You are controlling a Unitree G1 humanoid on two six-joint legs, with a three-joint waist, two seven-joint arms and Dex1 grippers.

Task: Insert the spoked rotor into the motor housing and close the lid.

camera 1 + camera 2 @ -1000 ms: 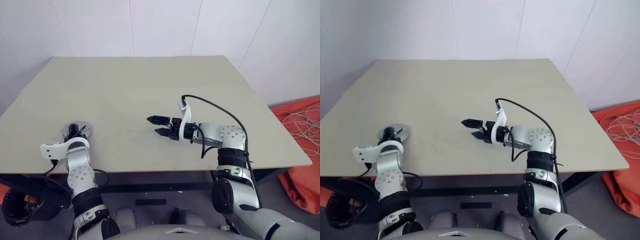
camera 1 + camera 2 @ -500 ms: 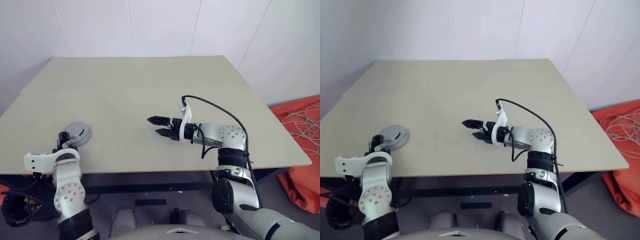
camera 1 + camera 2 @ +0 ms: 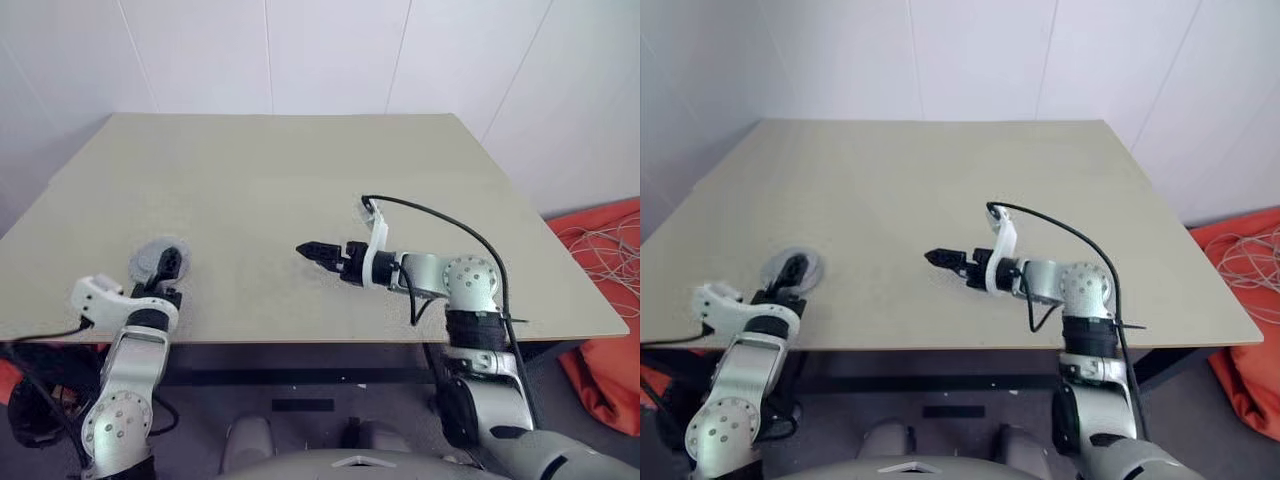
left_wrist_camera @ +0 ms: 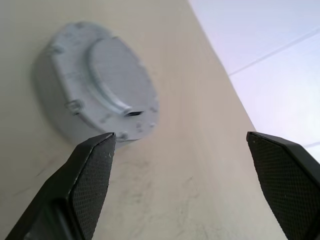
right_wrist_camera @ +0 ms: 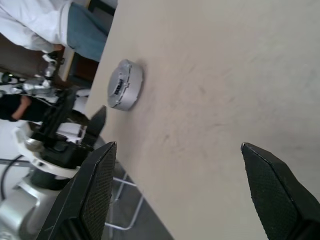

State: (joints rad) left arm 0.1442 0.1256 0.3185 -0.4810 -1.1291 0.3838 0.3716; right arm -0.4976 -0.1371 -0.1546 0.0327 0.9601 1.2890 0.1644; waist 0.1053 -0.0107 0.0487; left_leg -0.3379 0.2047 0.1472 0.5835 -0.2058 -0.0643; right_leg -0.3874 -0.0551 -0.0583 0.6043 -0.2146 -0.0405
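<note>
A silver-grey round unit lies flat near the table's front left edge. Its top is the lid, a disc with a raised centre and small tabs on the rim. The spoked rotor and the motor housing are hidden under the lid. My left gripper is open just short of the unit, pointing at it with nothing between the fingers. My right gripper hovers open and empty over the table's middle, pointing left toward the unit.
The tan table is bare apart from the unit. An orange cloth with white cords lies on the floor to the right. A person in a white top and jeans stands beyond the table's left side.
My left gripper came off the lidded unit, opened wider, drew back toward the table edge, then rose and rolled to point at it. The right gripper rolled in place.
</note>
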